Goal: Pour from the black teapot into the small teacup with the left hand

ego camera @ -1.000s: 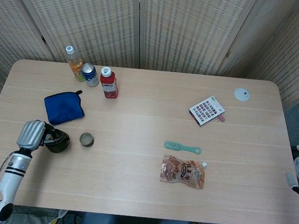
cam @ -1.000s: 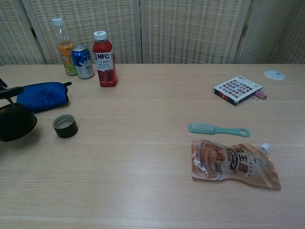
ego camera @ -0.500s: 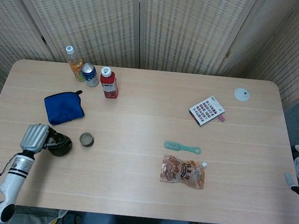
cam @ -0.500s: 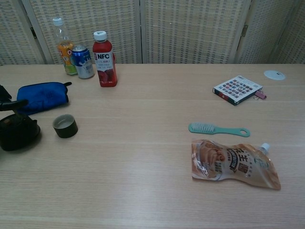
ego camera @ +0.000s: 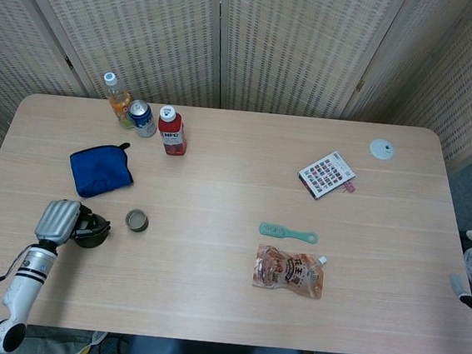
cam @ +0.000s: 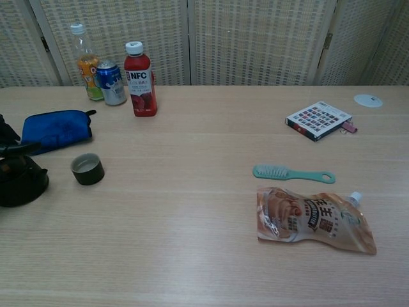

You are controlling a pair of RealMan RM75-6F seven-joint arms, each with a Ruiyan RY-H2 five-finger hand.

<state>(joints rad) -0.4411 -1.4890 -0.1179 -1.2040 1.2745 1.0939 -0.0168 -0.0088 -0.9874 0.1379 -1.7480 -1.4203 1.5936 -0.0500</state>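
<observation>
Down and toward us has come our left hand [ego camera: 59,221] with the black teapot [cam: 19,181] since a moment ago, and the pot now looks to sit on the table [ego camera: 207,308] instead of hanging a bit above it. We can see the hand is wrapped around the pot's far left side, at the handle, though its fingers are hidden from us, so we cannot tell how tight they hold. Our right hand is not in either view. The teapot is near the front left edge, and the small teacup [ego camera: 136,220] stands just beside it on the right, not touching. We think the pot is heavy and hard, maybe slippery, and it could break if it drops. We should hold it by the handle and tip it slowly, so the spout goes over the cup. Out in the middle lie a green brush [ego camera: 287,232] and a snack pouch [ego camera: 289,271]. Farther back is a blue bag [ego camera: 99,170]. At the far side stand a red bottle [ego camera: 172,131], a can [ego camera: 142,118] and an orange bottle [ego camera: 116,98].
</observation>
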